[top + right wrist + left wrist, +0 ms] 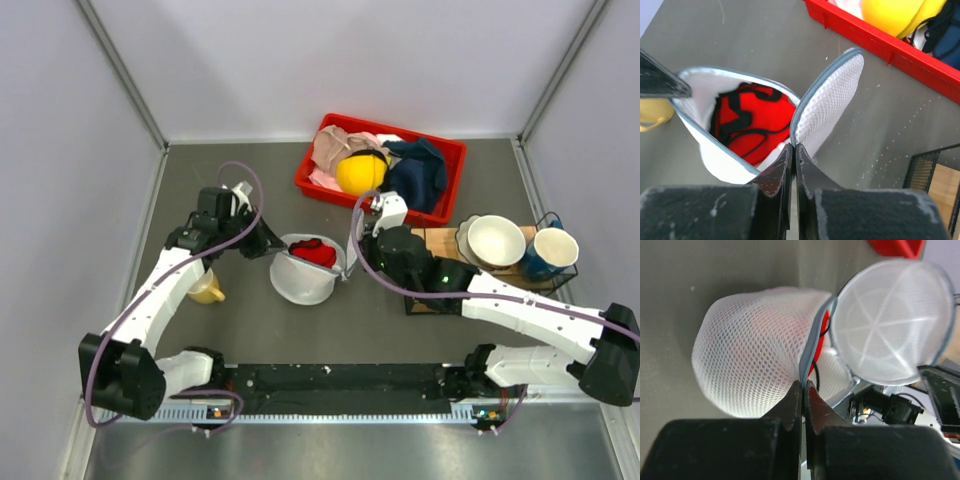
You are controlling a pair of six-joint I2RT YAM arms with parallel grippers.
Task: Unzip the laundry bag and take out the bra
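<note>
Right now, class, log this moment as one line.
laundry bag: unzipped, gaping | bra: inside bag | left end effector: shut on bag rim | right end effector: shut on bag rim

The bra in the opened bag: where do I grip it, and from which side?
Probably the bunched red fabric of the bra by its black straps, from above through the open mouth of the laundry bag: the halves gape upward, leaving it exposed. The left end effector and right end effector both pinch its zipper rim, so one must let go first.
</note>
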